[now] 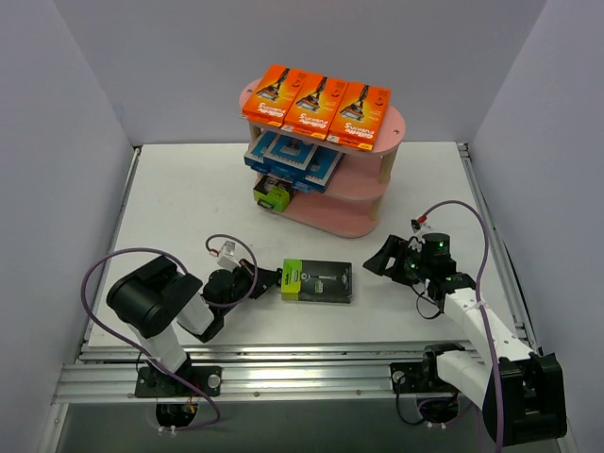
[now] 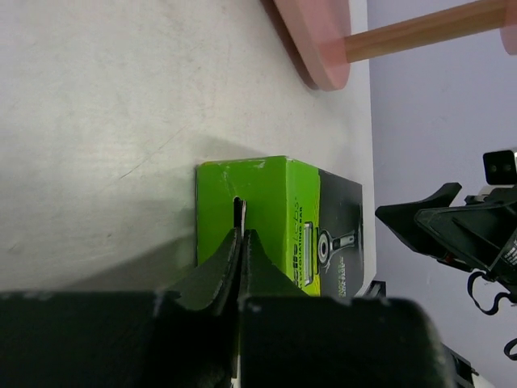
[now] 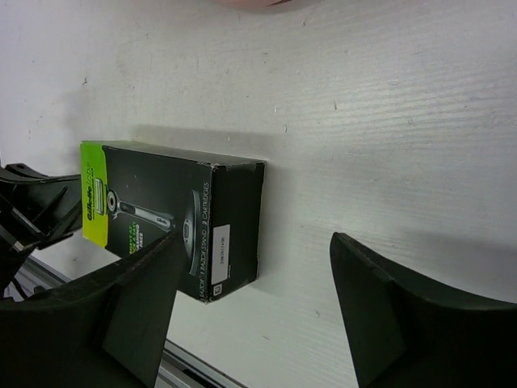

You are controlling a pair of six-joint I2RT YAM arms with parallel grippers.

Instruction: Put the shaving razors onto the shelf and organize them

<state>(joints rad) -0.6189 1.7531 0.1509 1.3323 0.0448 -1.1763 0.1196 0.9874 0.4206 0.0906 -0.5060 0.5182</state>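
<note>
A black-and-lime razor pack (image 1: 317, 280) lies flat on the table between my grippers. My left gripper (image 1: 271, 281) is shut, and its tips (image 2: 241, 236) rest against the pack's lime end (image 2: 258, 210) by the hang slot. My right gripper (image 1: 377, 259) is open and empty, just right of the pack's black end (image 3: 230, 230), which sits near its left finger (image 3: 137, 299). The pink shelf (image 1: 373, 184) stands behind, with three orange packs (image 1: 317, 104) on the top board, blue-and-white packs (image 1: 294, 159) on the middle board and one black-and-lime pack (image 1: 274, 194) at the left of the bottom board.
Grey walls close in the table on the left, back and right. A metal rail (image 1: 302, 363) runs along the near edge behind the arm bases. The shelf's bottom board (image 2: 319, 40) and a wooden post (image 2: 428, 28) show far off in the left wrist view.
</note>
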